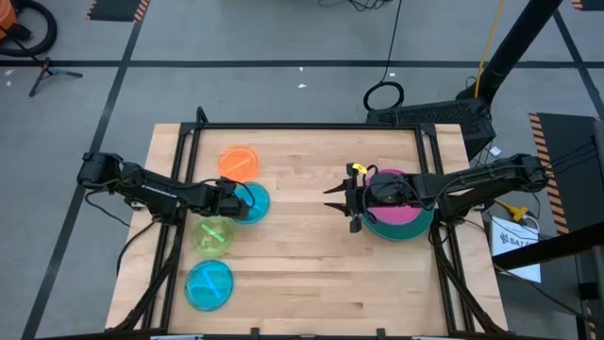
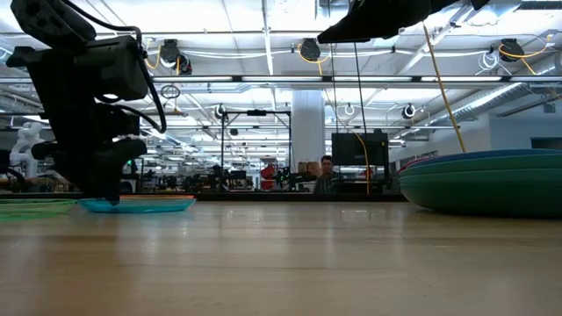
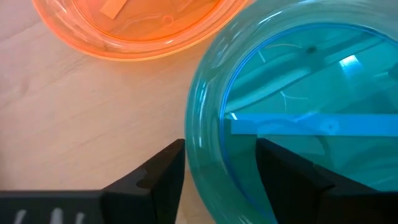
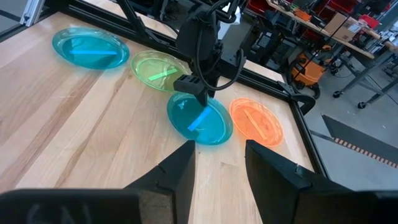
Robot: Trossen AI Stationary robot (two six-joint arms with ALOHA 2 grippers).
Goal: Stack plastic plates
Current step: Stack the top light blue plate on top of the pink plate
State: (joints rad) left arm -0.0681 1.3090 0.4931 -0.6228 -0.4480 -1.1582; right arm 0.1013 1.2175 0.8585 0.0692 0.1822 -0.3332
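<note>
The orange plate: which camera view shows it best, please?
The right wrist view shows the orange plate whole and large, beside the cyan plate that the left gripper straddles. The high view shows it whole but small, the left wrist view only one cut-off part, the low view only a thin edge.

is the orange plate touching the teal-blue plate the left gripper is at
Touching, or as good as. The left wrist view shows the orange plate's rim meeting the teal-blue plate's rim.

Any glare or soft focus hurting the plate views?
Left wrist view: bright ceiling-light streaks on the cyan plate, orange plate soft. Low view: near tabletop blurred, left gripper backlit, nearly black. High view: evenly lit, no harsh shadows.
</note>
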